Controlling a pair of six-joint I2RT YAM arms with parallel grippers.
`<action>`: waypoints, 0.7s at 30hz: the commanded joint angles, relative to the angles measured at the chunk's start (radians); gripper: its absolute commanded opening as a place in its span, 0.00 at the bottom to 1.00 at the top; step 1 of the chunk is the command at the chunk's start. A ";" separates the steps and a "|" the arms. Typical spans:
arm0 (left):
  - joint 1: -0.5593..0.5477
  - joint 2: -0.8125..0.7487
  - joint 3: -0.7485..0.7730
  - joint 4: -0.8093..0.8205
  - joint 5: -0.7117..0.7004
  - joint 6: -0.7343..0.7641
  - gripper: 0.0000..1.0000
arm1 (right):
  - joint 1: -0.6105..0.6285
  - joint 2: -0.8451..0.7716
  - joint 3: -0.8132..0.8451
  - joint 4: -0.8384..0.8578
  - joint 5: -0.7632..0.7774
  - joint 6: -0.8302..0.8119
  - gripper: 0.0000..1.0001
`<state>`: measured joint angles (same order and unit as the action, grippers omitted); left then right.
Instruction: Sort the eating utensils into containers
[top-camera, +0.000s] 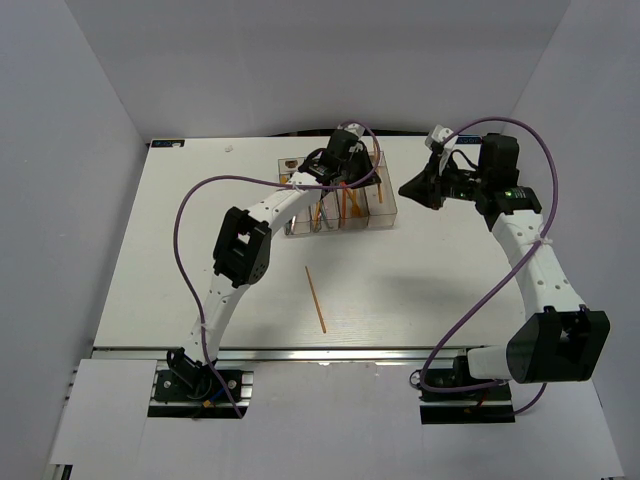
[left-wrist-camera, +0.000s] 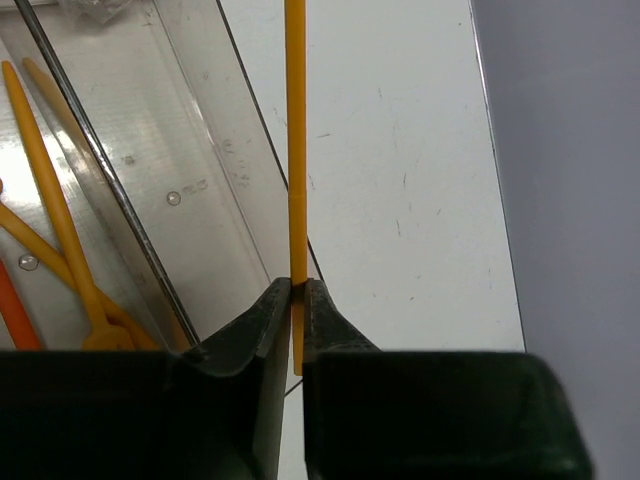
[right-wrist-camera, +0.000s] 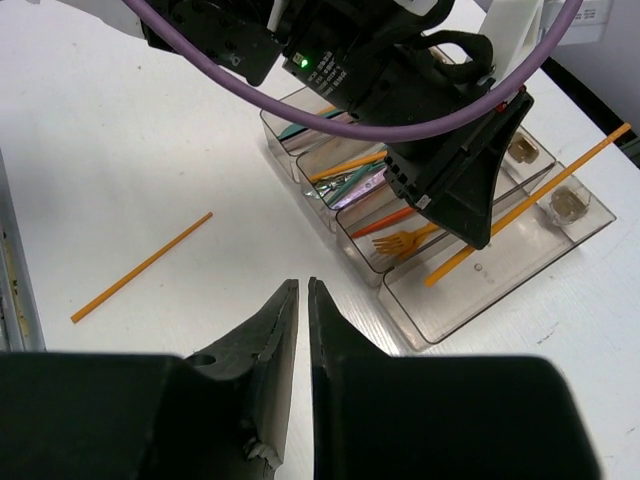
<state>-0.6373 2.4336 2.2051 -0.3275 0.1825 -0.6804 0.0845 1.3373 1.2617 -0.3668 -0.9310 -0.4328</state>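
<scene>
My left gripper (left-wrist-camera: 298, 300) pinches an orange stick (left-wrist-camera: 296, 140), tip cut off at top centre; right gripper (right-wrist-camera: 302, 300) all but closed, empty.

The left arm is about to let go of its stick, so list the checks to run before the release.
1. Grip of the left gripper on the orange stick: ok, clamped.
2. Stick lined up with the end compartment: ok, it runs roughly along the long walls.
3. Room in the end compartment: ok, no utensils in it.
4. Path clear of the right gripper: ok, it is nearly closed, empty, beside the containers.
5. Rest of the table cleared: not ok, a second orange stick lies loose.
</scene>
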 joint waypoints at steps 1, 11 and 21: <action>-0.001 -0.019 -0.002 -0.019 0.023 0.001 0.23 | -0.006 0.000 -0.007 -0.004 -0.028 -0.017 0.15; -0.001 -0.047 0.005 -0.036 0.008 0.019 0.37 | -0.005 -0.010 -0.025 -0.012 -0.042 -0.012 0.17; 0.025 -0.351 -0.197 -0.120 -0.109 0.096 0.00 | 0.078 -0.020 -0.074 -0.158 -0.042 -0.080 0.17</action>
<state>-0.6312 2.3363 2.0972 -0.4129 0.1337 -0.6250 0.1154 1.3365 1.2190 -0.4393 -0.9489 -0.4763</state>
